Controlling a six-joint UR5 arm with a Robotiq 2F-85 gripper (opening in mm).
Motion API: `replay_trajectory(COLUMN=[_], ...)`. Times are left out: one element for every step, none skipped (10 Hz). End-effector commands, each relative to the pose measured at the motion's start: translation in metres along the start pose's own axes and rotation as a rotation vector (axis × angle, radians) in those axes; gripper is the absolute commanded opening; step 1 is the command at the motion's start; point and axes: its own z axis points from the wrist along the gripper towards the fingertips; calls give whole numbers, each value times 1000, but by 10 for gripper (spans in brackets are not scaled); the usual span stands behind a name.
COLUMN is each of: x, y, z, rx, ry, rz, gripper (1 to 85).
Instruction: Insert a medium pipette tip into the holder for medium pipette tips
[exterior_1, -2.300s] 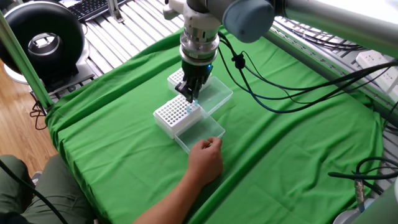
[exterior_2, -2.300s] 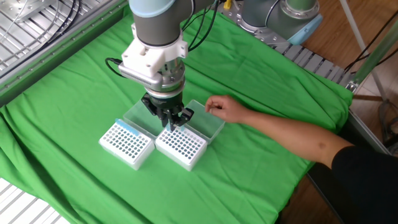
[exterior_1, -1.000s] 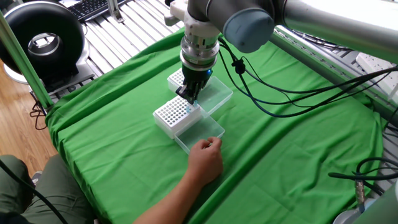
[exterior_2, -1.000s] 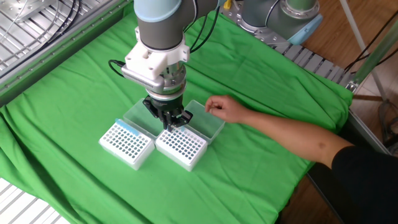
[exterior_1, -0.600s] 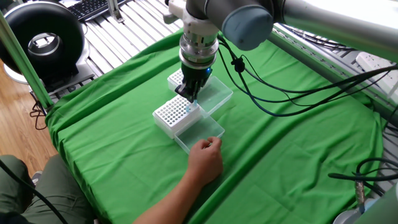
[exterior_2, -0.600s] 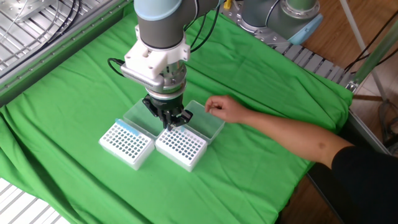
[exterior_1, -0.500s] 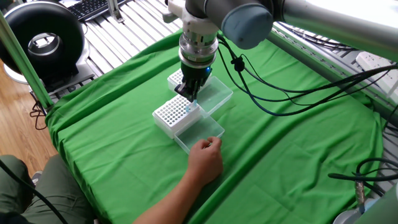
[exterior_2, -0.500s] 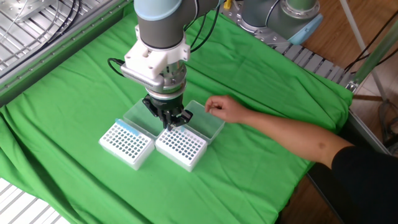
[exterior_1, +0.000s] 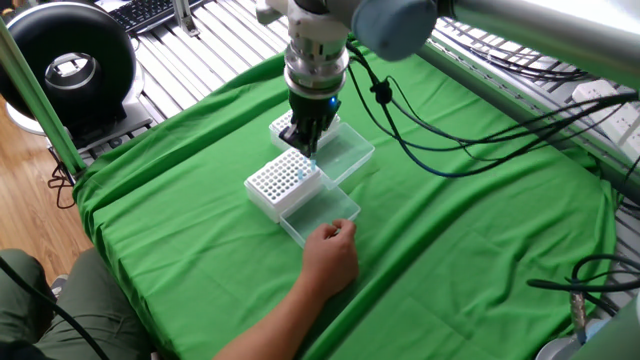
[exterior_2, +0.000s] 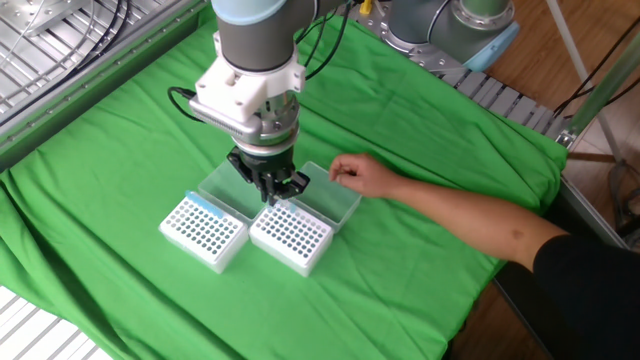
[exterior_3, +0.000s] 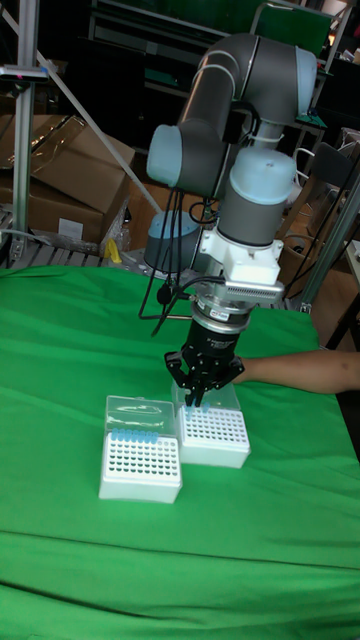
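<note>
pincer pointing straight down over the holder for medium pipette tips, tips just above its back edge near the hinge; fingers drawn close together, cannot tell whether a tip is pinched between them, too small to resolve. holder sits on the green cloth covering the counter, clear lid swung open flat behind it, grid of holes facing up. in the one fixed view the same holder lies nearer the camera with its lid open toward the person, a few bluish tips visible at the rack's corner under the pincer. second look-alike rack just beside it, also open, a row of blue tips along one edge; in the tall fixed view that rack is on the left, the holder on the right and further back, pincer above the holder's rear. person's hand resting on the cloth at the far edge of the open lid, fingers curled, forearm stretched across the counter; in the one fixed view the hand touches the lid's near corner
</note>
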Motion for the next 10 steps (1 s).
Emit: replay_trajectory(x=[-6, -8, -11, -14, -19, -24, -33, -41, -49, -55], y=[1, 1, 1, -1, -4, -9, -16, -20, -26, -29], z=[-22, -28, -34, -41, -47, -51, -54, -53, -50, -47], rx=[-6, -5, -1, 4, 7, 10, 23, 29, 47, 60], ry=[19, 23, 29, 34, 36, 37, 24, 7, -13, -25], rz=[5, 5, 2, -5, -12, -25, -49, -62, -78, -89], gripper=[63, 63, 60, 57, 53, 50, 50, 50, 50, 47])
